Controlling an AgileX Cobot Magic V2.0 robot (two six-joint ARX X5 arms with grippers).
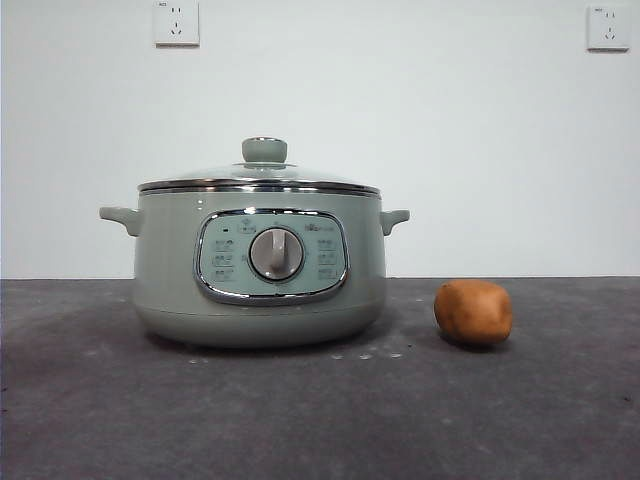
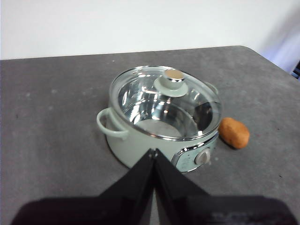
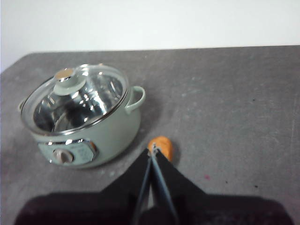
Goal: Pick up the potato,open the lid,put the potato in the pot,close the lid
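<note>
The pale green pot (image 1: 260, 270) stands left of centre on the dark table, its dial facing the front camera. The glass lid (image 1: 262, 178) with its green knob rests shut on the pot. The orange-brown potato (image 1: 473, 312) lies on the table just right of the pot. My left gripper (image 2: 154, 152) hangs shut above the table, high in front of the pot (image 2: 159, 119) and lid (image 2: 165, 101), holding nothing. My right gripper (image 3: 152, 151) is shut too, high in front of the potato (image 3: 161, 147), which its tips partly hide. Neither arm shows in the front view.
A white wall with two power sockets (image 1: 176, 22) stands behind the table. The grey table top (image 1: 320, 420) reaches well in front of the pot and on both sides of it. Its far right corner (image 2: 246, 49) shows in the left wrist view.
</note>
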